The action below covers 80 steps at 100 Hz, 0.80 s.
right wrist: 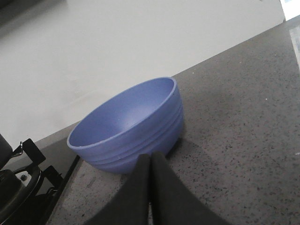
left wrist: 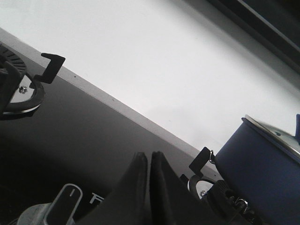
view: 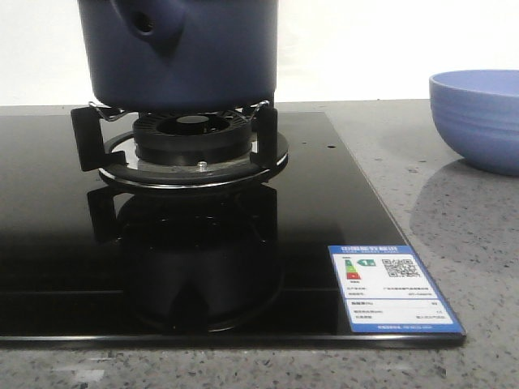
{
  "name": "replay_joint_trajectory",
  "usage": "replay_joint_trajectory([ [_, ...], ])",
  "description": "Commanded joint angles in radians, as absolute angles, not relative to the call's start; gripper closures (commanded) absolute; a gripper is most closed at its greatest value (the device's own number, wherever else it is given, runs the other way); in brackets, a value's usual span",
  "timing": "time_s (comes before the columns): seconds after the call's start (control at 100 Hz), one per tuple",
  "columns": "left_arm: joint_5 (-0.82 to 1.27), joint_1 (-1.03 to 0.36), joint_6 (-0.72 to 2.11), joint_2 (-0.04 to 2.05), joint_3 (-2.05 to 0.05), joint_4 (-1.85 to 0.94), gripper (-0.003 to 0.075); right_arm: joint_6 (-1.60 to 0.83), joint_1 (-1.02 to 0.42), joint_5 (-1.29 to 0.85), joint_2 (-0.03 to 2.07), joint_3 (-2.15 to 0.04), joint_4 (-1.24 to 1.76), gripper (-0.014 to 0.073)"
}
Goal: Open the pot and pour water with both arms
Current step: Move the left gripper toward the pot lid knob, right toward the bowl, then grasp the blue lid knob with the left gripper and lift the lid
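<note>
The pot (view: 182, 53) sits on the burner stand (view: 190, 142), with the bowl (view: 478, 117) beside the stove to receive water, while the left gripper (left wrist: 149, 161) and right gripper (right wrist: 151, 161) are both closed, holding nothing.

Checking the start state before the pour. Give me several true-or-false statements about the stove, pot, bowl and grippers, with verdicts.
1. The large dark navy-blue round pot sits on the black burner support of the glossy black glass cooktop. True.
2. The smaller light-blue ribbed bowl lies upside down. False: it stands upright on the grey speckled countertop, and its inside looks empty.
3. The left gripper grips the pot's side handle. False: its fingers are closed on nothing, apart from the pot.
4. The right gripper is shut with the bowl just ahead of it. True.
5. A blue-bordered label sticker is on the cooktop's front right corner. True.
</note>
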<state>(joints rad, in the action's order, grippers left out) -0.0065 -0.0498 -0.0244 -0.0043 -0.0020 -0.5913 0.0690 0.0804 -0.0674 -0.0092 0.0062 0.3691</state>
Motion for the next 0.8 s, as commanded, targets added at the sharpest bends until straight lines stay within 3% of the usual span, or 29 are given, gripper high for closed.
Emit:
replay_joint_trajectory([
  [0.0,-0.066,-0.059,-0.034,-0.031,-0.002,-0.612,0.0741,0.067,0.081,-0.036,-0.026,-0.039,0.372,0.0655],
  [0.29,0.205,-0.059,0.075,0.073,-0.25,-0.521,0.0741,0.03,0.081,-0.307,0.126,-0.279,0.208,0.0655],
  [0.46,0.364,-0.059,0.232,0.229,-0.421,-0.536,0.0741,-0.076,0.031,-0.34,0.274,-0.407,0.204,0.0655],
  [0.7,0.364,-0.092,0.393,0.372,-0.566,-0.615,0.0734,-0.141,-0.08,-0.34,0.416,-0.481,0.188,0.0655],
  [0.79,0.36,-0.147,0.509,0.421,-0.604,-0.686,0.0678,-0.155,-0.102,-0.336,0.442,-0.5,0.187,0.0652],
])
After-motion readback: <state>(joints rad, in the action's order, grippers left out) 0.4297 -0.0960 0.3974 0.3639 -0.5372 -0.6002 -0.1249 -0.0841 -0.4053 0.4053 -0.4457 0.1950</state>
